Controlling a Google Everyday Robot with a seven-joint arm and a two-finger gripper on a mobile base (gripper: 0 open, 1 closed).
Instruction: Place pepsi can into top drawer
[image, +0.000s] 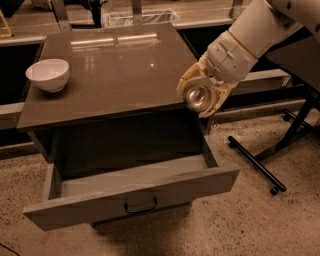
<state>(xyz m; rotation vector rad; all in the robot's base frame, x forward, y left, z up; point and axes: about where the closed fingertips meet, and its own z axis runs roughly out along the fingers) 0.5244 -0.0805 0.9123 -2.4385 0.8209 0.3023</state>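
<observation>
The pepsi can (197, 96) is held on its side in my gripper (201, 94), its silver end facing the camera; its dark-blue side is mostly hidden by the fingers (216, 99). The gripper is shut on the can and hangs in the air at the front right corner of the grey cabinet top (115, 70), above the right end of the drawer. The top drawer (135, 192) is pulled open below, its inside looks empty, and a dark bar handle (140, 205) sits at the centre of its front panel.
A white bowl (48, 74) stands on the cabinet top at the left. A black stand leg with a caster (255, 165) lies on the speckled floor to the right of the drawer. Dark shelving and a ledge run behind the cabinet.
</observation>
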